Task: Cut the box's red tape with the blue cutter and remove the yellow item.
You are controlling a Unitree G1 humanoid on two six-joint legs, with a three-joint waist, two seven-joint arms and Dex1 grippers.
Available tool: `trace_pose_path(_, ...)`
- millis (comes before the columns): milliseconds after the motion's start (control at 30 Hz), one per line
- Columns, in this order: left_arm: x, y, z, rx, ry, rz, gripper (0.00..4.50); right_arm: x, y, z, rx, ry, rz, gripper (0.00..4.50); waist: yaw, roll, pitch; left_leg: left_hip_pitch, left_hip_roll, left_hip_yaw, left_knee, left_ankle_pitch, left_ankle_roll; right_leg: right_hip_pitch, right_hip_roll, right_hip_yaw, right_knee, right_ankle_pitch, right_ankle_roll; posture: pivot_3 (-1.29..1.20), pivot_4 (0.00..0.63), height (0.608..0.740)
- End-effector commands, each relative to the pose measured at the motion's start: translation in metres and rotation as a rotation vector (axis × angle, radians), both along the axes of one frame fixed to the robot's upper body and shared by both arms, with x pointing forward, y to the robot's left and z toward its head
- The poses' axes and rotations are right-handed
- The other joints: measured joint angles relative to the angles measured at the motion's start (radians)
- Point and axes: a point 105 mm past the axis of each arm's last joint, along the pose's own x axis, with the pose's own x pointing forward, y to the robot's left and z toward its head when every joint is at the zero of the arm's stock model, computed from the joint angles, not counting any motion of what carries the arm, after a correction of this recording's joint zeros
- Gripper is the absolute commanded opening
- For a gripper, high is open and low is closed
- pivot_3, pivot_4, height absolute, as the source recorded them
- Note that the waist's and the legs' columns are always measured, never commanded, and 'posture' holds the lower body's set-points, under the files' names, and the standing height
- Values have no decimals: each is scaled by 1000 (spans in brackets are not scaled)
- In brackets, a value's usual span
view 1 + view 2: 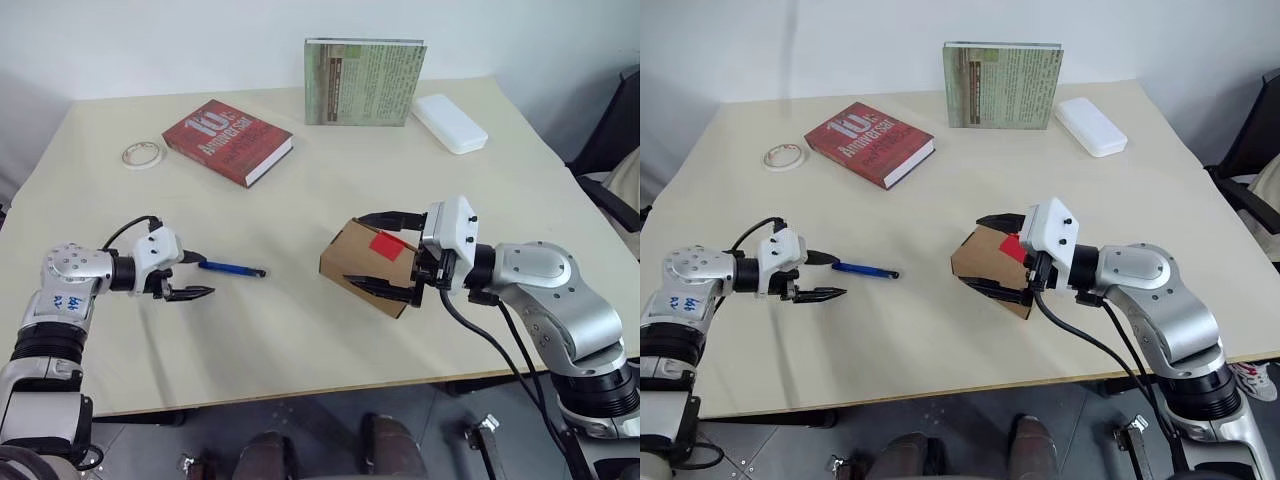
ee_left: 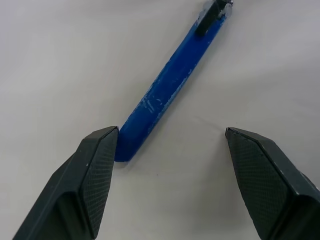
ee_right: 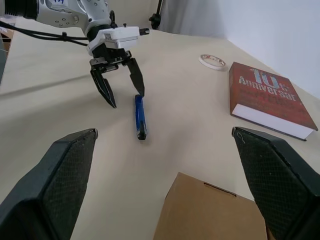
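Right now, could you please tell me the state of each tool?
Left tool: open, empty, at the near end of the blue cutter lying on the table.
Right tool: fingers spread wide above the box, empty.

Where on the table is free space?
Bare top lies between the blue cutter and the box, and from the box back to the green book. The back is crowded: tape roll, red book, white case.
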Motion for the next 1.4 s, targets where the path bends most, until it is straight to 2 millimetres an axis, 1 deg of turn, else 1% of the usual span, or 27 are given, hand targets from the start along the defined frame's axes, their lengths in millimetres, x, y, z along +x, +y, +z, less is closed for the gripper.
trace_pose_path(33, 1, 0, -29, 50, 40, 39, 3633, -1, 2, 12, 16, -45, 21, 4500, 4, 1, 0, 0, 0, 0, 0, 0, 0, 0, 0, 0, 0, 0, 0, 0, 150, 740)
trace_pose_path(133, 13, -3, -30, 89, 0, 51, 3633, 1, 3, 13, 14, -48, 26, 4500, 25, 1, -1, 0, 0, 0, 2, 1, 1, 1, 0, 0, 1, 0, 0, 0, 150, 740)
trace_pose_path(200, 15, -7, -34, 134, -9, 10, 3633, 1, 3, 14, 13, -51, 24, 4500, 34, 0, -1, 0, -1, 0, 3, 2, 2, 2, -1, 0, 0, 1, -1, 0, 150, 740)
trace_pose_path(233, 15, -9, -36, 154, -3, -10, 3253, 1, 2, 14, 12, -53, 21, 4500, 36, 0, -1, 0, -1, 0, 3, 2, 2, 2, -1, 0, 0, 1, -2, 0, 150, 740)
trace_pose_path(300, 16, -11, -39, 172, 8, -31, 2786, 2, 1, 14, 11, -54, 16, 4500, 36, 1, -2, 0, -1, 0, 3, 3, 3, 2, -1, 0, 0, 2, -3, 0, 150, 740)
trace_pose_path(367, 16, -12, -41, 200, 16, -57, 2097, 1, -1, 14, 6, -63, 4, 4500, 36, 2, -2, 0, -1, 0, 3, 3, 3, 2, -1, 0, 0, 2, -3, 0, 150, 740)
trace_pose_path(467, 14, -12, -45, 239, 35, -88, 1203, 0, -2, 14, 6, -59, -2, 4500, 35, 4, -4, 0, -1, 0, 3, 3, 3, 2, -1, 0, 1, 2, -3, 0, 150, 740)
trace_pose_path(600, 13, -14, -46, 231, 80, -106, 9, -1, -2, 14, 13, -60, -6, 4500, 28, 6, -6, 0, -1, 0, 3, 3, 3, 2, -1, 0, 1, 2, -4, 0, 150, 740)
trace_pose_path(700, 12, -15, -43, 204, 102, -114, 9, -1, -2, 14, 15, -61, -7, 4500, 26, 7, -6, 0, -1, 0, 3, 3, 3, 2, -1, 0, 1, 2, -3, 0, 150, 740)
trace_pose_path(767, 11, -17, -39, 146, 138, -108, 9, -1, -2, 14, 15, -61, -8, 4500, 25, 7, -6, 0, -1, 0, 3, 3, 3, 2, -1, 0, 1, 2, -3, 0, 150, 740)
trace_pose_path(867, 10, -23, -29, 4, 204, -95, 9, -1, -2, 14, 14, -59, -9, 4500, 24, 7, -6, -1, -1, 1, 3, 2, 3, 1, -1, -1, 0, 2, -3, 0, 150, 740)
trace_pose_path(933, 9, -30, -18, -116, 264, -88, 9, -1, -2, 14, 13, -59, -9, 4500, 23, 7, -6, -1, -1, 2, 2, 1, 3, 0, -1, -1, 0, 2, -3, 0, 150, 740)
trace_pose_path(1033, 0, -38, 0, -280, 388, -87, 9, -2, -2, 13, 13, -57, -8, 4500, 22, 5, -5, -3, -1, 3, 2, -1, 3, -2, -1, -2, -1, 2, -2, 0, 150, 740)
trace_pose_path(1133, -11, -39, 3, -359, 479, -29, 9, -2, -2, 12, 14, -54, -7, 4500, 20, 2, -3, -5, 0, 3, 2, -3, 3, -4, -1, -3, -1, 3, -1, 0, 150, 740)
trace_pose_path(1233, -28, -44, 3, -438, 597, 42, 9, -3, -3, 11, 14, -50, -5, 4500, 15, -2, 0, -5, 0, 2, 1, -4, 3, -5, -1, -4, -2, 3, 0, 0, 150, 740)
trace_pose_path(1267, -37, -47, 2, -450, 643, 44, 9, -4, -3, 11, 13, -49, -5, 4500, 11, -4, 1, -5, 0, 2, 1, -4, 2, -5, -1, -4, -2, 2, 0, 0, 150, 740)
trace_pose_path(1367, -73, -50, -8, -413, 791, 77, 9, -5, -3, 10, 13, -44, -3, 4500, 1, -7, 3, -6, 0, 1, 1, -5, 2, -5, -1, -4, -3, 2, 1, 0, 150, 740)
trace_pose_path(1400, -81, -50, -10, -405, 820, 97, 9, -5, -3, 9, 13, -43, -4, 4500, -1, -8, 3, -6, 0, 1, 1, -5, 2, -5, -1, -4, -3, 2, 1, 0, 150, 740)
